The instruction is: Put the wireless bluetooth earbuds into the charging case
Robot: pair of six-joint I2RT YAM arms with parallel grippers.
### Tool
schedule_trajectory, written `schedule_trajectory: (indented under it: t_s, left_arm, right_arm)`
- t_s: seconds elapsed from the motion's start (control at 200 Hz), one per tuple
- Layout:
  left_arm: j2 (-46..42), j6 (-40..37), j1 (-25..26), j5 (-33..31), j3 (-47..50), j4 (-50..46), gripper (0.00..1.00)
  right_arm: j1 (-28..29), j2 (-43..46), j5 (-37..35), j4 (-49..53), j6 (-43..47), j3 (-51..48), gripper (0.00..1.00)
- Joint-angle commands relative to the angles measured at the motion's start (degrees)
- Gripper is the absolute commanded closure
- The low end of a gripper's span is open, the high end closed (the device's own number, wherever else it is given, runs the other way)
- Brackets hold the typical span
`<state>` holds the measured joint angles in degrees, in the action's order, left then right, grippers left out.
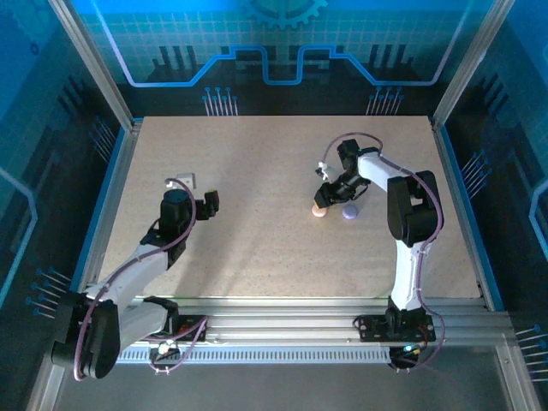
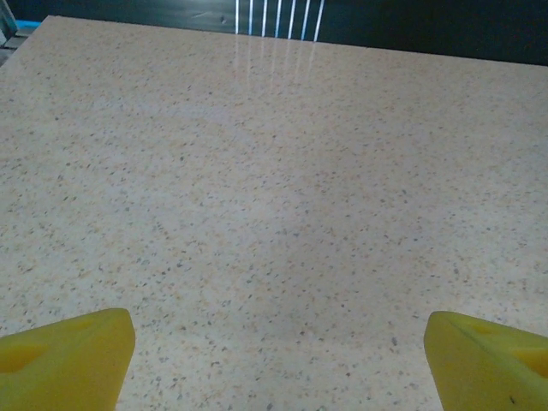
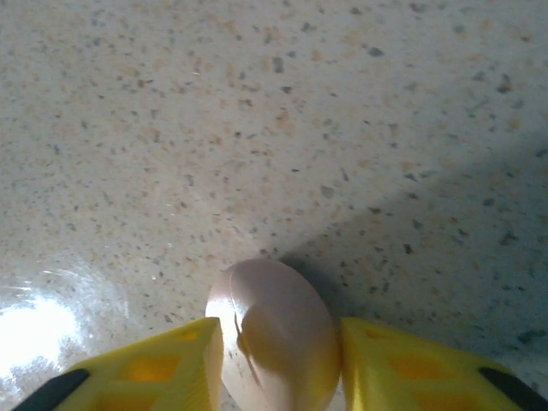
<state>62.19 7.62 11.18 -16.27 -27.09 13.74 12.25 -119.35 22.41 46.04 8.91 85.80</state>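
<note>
**Pink case sits square between my right jaws**

Pale pink and rounded, the pink case (image 3: 274, 334) lies on the speckled desk (image 1: 257, 248) right between my right jaws, one yellow pad close against each flank. From the wrist its longer side runs away from me, in line with the pads, so I span its narrow width. The jaws stand partly apart, about as wide as the case. Whether they are pressing on it or merely flanking it, I cannot tell. A fine seam curves across its near face and I judge the lid to be down; whether buds are inside is hidden from me.

From above, the pink case (image 1: 318, 212) rests right of the desk's middle, with the lilac case (image 1: 349, 211) just beside it on the right, apart from it and outside my jaws.

My left jaws gape wide over bare desk with nothing between them, well apart from both cases on the left side.

The right arm is plainly the nearer one. Any lift or squeeze turns on staying centred across that narrow width, because the smooth domed shell could slip forward out of the pads.
</note>
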Motion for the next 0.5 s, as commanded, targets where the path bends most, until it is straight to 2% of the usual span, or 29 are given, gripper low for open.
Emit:
schedule_trajectory:
  t_s: [0.0,0.26,0.38,0.405,0.415,0.43,0.44,0.495]
  left_arm:
    - [0.9,0.5,-1.1,-1.8,-1.3,-0.8,0.11]
    - [3.4,-0.8,-4.6,-4.2,-1.9,1.0,0.08]
    - [5.7,-1.9,-6.3,-5.0,-1.8,3.7,0.05]
    - [6.2,-2.4,-6.5,-5.1,-1.7,4.5,0.05]
    - [6.4,-2.6,-6.6,-5.2,-1.7,4.8,0.05]
    - [6.6,-2.9,-6.8,-5.3,-1.5,5.4,0.04]
    - [6.8,-3.1,-6.8,-5.3,-1.5,5.8,0.04]
    - [7.6,-3.5,-7.3,-5.4,-0.7,7.8,0.01]
  right_arm:
    - [-0.6,1.5,-3.1,0.2,-1.8,-0.1,0.55]
    - [-0.8,10.9,-8.5,-7.1,-4.1,-3.1,0.5]
    - [-1.6,18.0,-14.6,-16.8,-6.3,-10.7,0.4]
    - [-1.8,19.3,-15.8,-18.6,-7.0,-12.4,0.35]
    - [-1.9,19.8,-16.4,-19.4,-7.3,-13.1,0.31]
    - [-2.1,20.6,-17.1,-20.4,-7.7,-14.1,0.07]
    - [-2.3,21.1,-17.6,-21.1,-7.9,-14.8,0.02]
    - [-2.6,24.1,-20.4,-24.6,-8.9,-18.6,0.0]
